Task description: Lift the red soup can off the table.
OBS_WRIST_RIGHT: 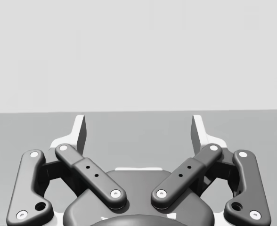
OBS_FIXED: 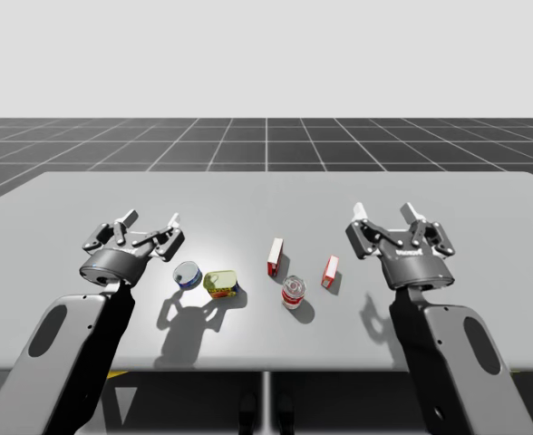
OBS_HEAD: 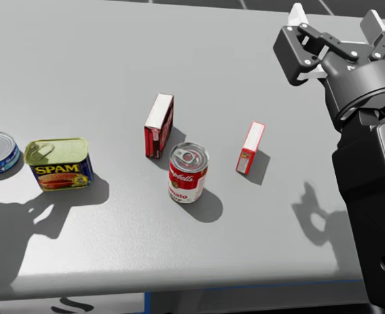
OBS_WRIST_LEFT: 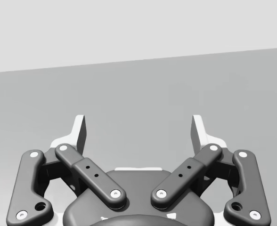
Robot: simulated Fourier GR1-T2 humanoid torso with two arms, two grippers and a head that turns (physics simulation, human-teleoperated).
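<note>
1. Standing upright on the table (OBS_FIXED: 484, 204), the red soup can (OBS_HEAD: 188, 173) sits near the front edge, just in front of the left red box (OBS_HEAD: 158, 126) and near the right red box (OBS_HEAD: 250, 148).
2. Left claw (OBS_FIXED: 151, 219): fingers spread, nothing held, near the blue round can (OBS_FIXED: 188, 274).
3. Right claw (OBS_HEAD: 336, 18): fingers spread, nothing held, well apart from the soup can.

Sim test scene, no real room: bare grey counter (OBS_FIXED: 85, 195), dark grid floor (OBS_FIXED: 266, 140), blank pale backdrop.
</note>
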